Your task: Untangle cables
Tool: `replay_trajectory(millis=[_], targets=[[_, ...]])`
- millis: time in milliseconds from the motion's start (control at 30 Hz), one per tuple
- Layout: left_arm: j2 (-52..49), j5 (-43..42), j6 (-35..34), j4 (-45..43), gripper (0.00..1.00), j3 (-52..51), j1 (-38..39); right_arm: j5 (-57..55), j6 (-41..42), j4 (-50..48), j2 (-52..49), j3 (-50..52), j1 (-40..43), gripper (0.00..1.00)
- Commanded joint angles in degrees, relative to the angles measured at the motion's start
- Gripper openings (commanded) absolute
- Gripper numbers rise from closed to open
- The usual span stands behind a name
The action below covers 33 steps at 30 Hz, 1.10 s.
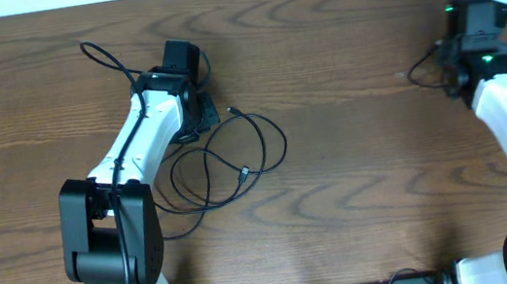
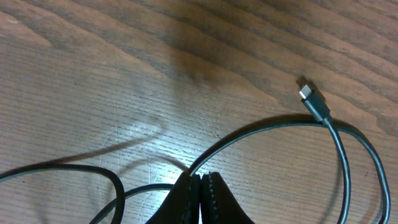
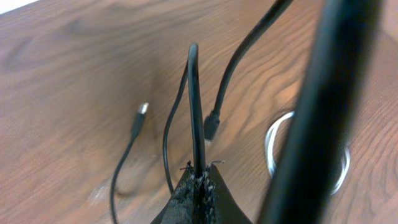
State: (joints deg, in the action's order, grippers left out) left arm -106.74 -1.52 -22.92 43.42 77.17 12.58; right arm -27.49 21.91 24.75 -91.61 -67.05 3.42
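Nearest to us, toward the front of the counter (image 1: 340, 52), the black cable (image 1: 284, 146) lies in loose overlapping loops just beside the left arm. A little farther back the left tool (image 2: 200, 182) points down at the wood with its jaws pressed together. The cable curves in under its tip and runs out to a connector (image 2: 314, 104) lying flat, apart from the tool. We cannot tell whether the strand is pinched there or only passes beneath.

Farther back and well off to the right, the right tool (image 3: 200, 176) is clamped on another black cable (image 3: 194, 106). That strand rises straight out from between its fingertips and bends over in a narrow loop.

Beyond it we see a silver-tipped plug (image 3: 141, 119) and a dark plug (image 3: 211, 126). To their right the white cable (image 3: 268, 146) curls in a ring on the wood, partly hidden behind a thick blurred wire (image 3: 311, 124).
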Motion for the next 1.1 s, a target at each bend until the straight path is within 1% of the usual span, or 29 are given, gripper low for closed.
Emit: replay_trajectory(millis=[0, 200, 233, 267, 367, 400, 467, 533, 567, 667, 767, 900, 967, 1067], targets=[[-0.31, 0.7, -0.37, 0.13, 0.08, -0.46, 0.02, 1.9, 0.35, -2.75, -3.89, -0.33, 6.67, 0.01], [-0.31, 0.7, -0.37, 0.13, 0.08, -0.46, 0.02, 17.05, 0.35, -3.23, -9.94, -0.33, 15.23, 0.02], [-0.31, 0.7, -0.35, 0.13, 0.08, -0.46, 0.02, 19.19, 0.35, -3.08, -10.86, -0.33, 16.31, 0.03], [-0.31, 0.7, -0.37, 0.13, 0.08, -0.46, 0.02, 21.33, 0.35, -2.86, -11.91, -0.33, 17.44, 0.08], [-0.31, 0.7, -0.37, 0.11, 0.08, -0.46, 0.02, 25.59, 0.35, -2.23, -14.32, -0.33, 19.85, 0.41], [-0.31, 0.7, -0.37, 0.11, 0.08, -0.46, 0.02, 26.75, 0.35, -1.97, -14.82, -0.33, 20.41, 0.49], [-0.31, 0.7, -0.37, 0.11, 0.08, -0.46, 0.02, 29.0, 0.35, -1.36, -15.63, -0.33, 21.46, 0.72], [-0.33, 0.7, -0.37, 0.11, 0.08, -0.46, 0.02, 30.42, 0.35, -0.87, -15.87, -0.33, 22.14, 0.91], [-0.33, 0.72, -0.37, 0.11, 0.08, -0.46, 0.02, 30.88, 0.35, -0.72, -15.87, -0.33, 22.34, 0.99], [-0.33, 0.72, -0.37, 0.02, 0.08, -0.46, 0.02, 31.08, 0.35, -0.37, -15.82, -0.35, 22.4, 0.99], [-0.33, 0.72, -0.35, 0.0, 0.08, -0.46, 0.02, 30.42, 0.37, 2.84, -14.45, -1.07, 22.38, 0.99], [-0.33, 0.72, -0.35, -0.02, 0.08, -0.46, 0.02, 25.4, 0.31, 14.86, -9.4, -6.82, 22.36, 0.99], [-0.33, 0.7, -0.37, -0.04, 0.08, -0.46, 0.02, 23.23, 0.28, 22.75, -6.12, -10.6, 22.36, 0.99], [-0.33, 0.7, -0.35, -0.04, 0.08, -0.46, 0.02, 26.16, 0.35, 28.41, -2.27, -11.91, 22.32, 0.99]])
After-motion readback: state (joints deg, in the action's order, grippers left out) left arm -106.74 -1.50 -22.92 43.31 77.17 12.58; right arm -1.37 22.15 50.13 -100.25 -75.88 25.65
